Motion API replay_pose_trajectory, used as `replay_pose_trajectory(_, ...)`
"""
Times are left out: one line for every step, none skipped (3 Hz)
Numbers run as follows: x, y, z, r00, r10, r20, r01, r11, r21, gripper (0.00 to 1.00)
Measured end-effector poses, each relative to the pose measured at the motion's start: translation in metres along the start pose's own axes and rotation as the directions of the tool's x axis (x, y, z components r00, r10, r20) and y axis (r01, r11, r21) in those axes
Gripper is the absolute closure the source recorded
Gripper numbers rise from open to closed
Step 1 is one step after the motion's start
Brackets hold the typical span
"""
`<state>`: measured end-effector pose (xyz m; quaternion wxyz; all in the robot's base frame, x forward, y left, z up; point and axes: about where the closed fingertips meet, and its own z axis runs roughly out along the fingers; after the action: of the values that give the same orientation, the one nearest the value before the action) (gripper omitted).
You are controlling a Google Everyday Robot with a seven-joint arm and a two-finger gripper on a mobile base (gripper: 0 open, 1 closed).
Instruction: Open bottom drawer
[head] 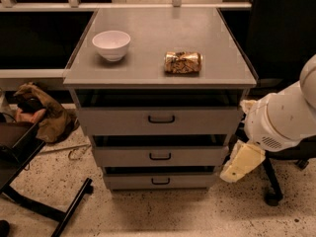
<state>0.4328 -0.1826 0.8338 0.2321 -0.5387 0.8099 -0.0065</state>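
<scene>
Gripper (242, 162) low, right of the cabinet, near the bottom drawer (128, 182) corner; open or closed, can't tell. Drawer is lowest of three and looks shut. Swing left to its centre handle (160, 180), pull straight out. Floor in front is free; chair base (270, 194) crowds the right.

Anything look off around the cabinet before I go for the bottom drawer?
A dented-looking can lies on its side on the cabinet top, right of the upright white bowl. A brown cloth is heaped on the floor left of the cabinet. The bottom drawer looks straight; the end effector is low to its right.
</scene>
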Motion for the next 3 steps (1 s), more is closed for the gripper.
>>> replay_pose_trajectory(0.000, 0.000, 0.000, 1.000, 0.000, 0.000, 0.000, 1.0000, 0.000, 0.00)
replay_pose_trajectory(0.009, 0.021, 0.038, 0.997, 0.062, 0.039, -0.059, 0.9957, -0.072, 0.00)
replay_pose_trajectory(0.024, 0.066, 0.106, 0.979, 0.179, 0.101, -0.157, 0.9680, -0.196, 0.00)
